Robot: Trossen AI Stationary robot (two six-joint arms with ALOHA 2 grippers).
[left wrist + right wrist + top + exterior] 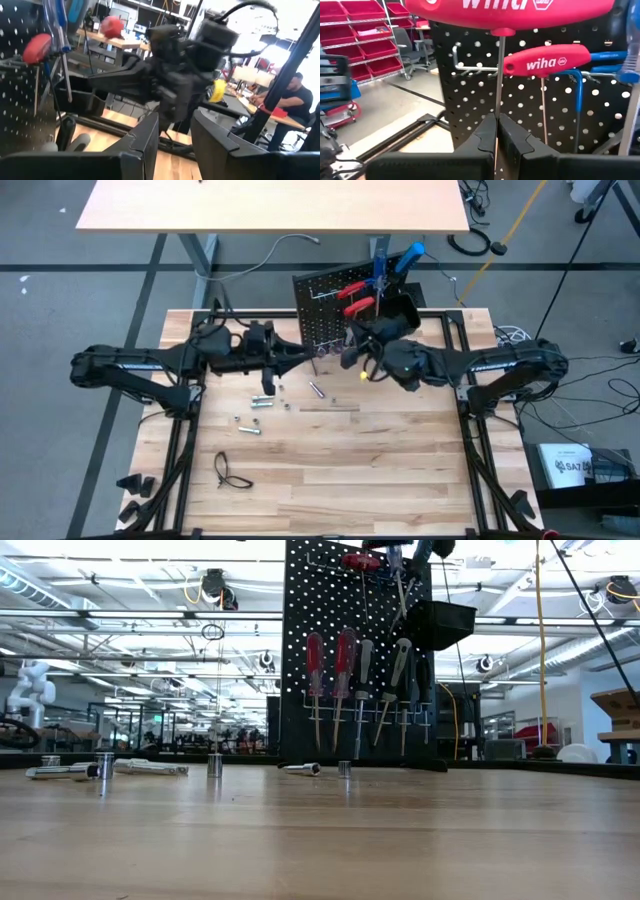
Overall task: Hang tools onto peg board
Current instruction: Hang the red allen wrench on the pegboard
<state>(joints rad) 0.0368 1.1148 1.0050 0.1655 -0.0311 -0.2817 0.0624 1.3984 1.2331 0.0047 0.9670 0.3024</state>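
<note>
The black peg board [335,310] stands at the table's far middle; it also shows in the low view [355,650], where several screwdrivers [330,680] hang from its silver rail. My right gripper [352,348] is in front of the board, shut on a red T-handle key [510,10]. A second red T-handle key [550,60] and a blue one [577,85] hang on the board's hooks. My left gripper [303,357] is open and empty just left of the board's foot, its fingers [150,135] facing my right gripper. My right gripper pinches the red key's thin silver shaft [498,100] between its two fingers, well below the handle. The fingers point roughly level toward the board and lie across the shaft. The key stands upright, handle on top, close in front of the board's hook [470,67].
Small silver sockets and bits [262,402] lie on the table left of centre, a black cord loop [228,470] lies near the front left. A black bin [400,305] hangs on the board's right side. A seated person [290,105] shows beyond the table.
</note>
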